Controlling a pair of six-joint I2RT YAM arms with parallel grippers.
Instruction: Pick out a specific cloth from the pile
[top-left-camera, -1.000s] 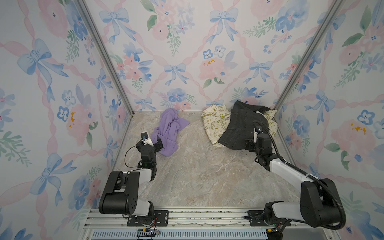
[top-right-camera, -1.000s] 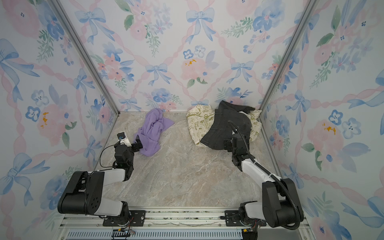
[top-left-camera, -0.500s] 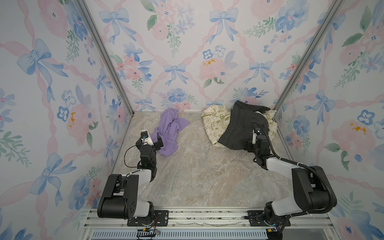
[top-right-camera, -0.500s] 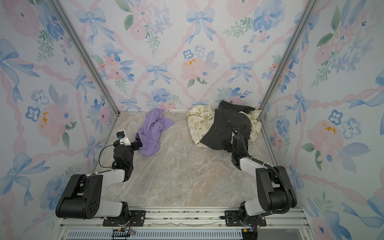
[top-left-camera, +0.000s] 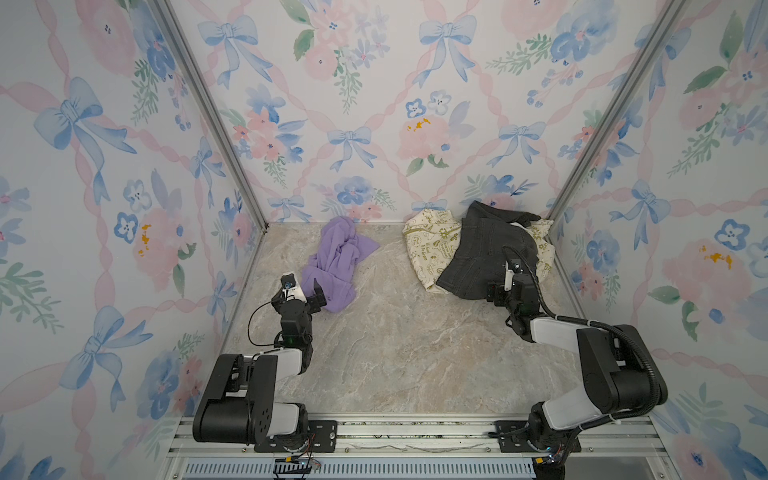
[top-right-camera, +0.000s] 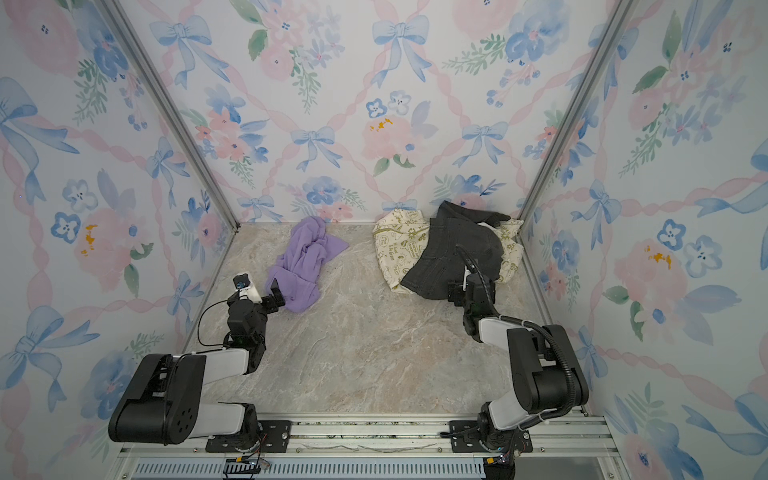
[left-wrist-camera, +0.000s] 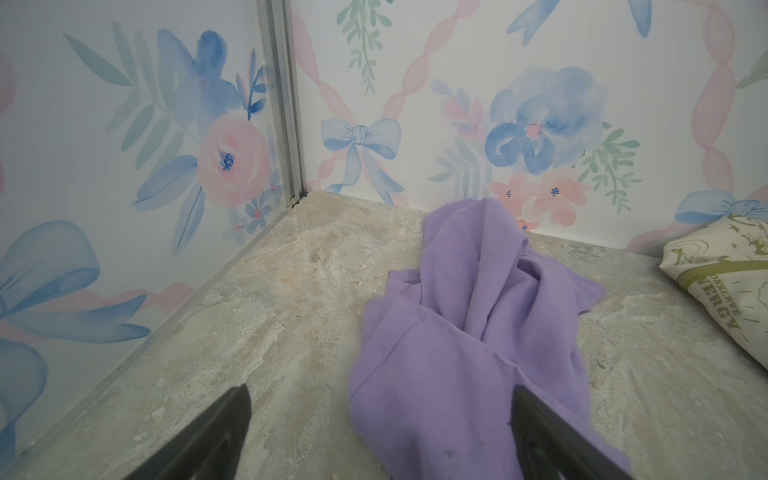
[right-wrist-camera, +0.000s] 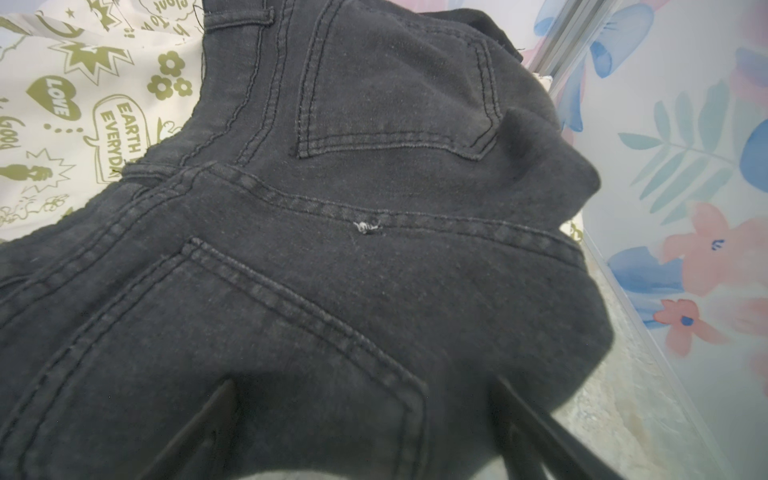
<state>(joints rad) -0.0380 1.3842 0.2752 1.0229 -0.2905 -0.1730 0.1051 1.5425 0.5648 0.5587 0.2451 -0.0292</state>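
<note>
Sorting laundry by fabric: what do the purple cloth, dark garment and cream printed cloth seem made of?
Purple cloth: soft matte knit, maybe fleece; limp folds. Dark garment: faded denim; stitched pockets, seams. Cream cloth: thin woven cotton, probably; flat green print.

Table (top-left-camera: 415, 357): marbled beige-grey top. Purple cloth (top-left-camera: 334, 264) crumpled on it, nearer back-left corner; one end at back edge, other end toward middle; clear of left edge, seen also in left wrist view (left-wrist-camera: 469, 332). Pile (top-left-camera: 498, 237) in back-right corner; cream cloth (top-left-camera: 430, 245) with green print lies on table, against back edge, reaching right edge; dark denim garment (top-left-camera: 478, 262) spread over it, its front hem reaching past cream cloth; purple cloth and pile well apart.
</note>
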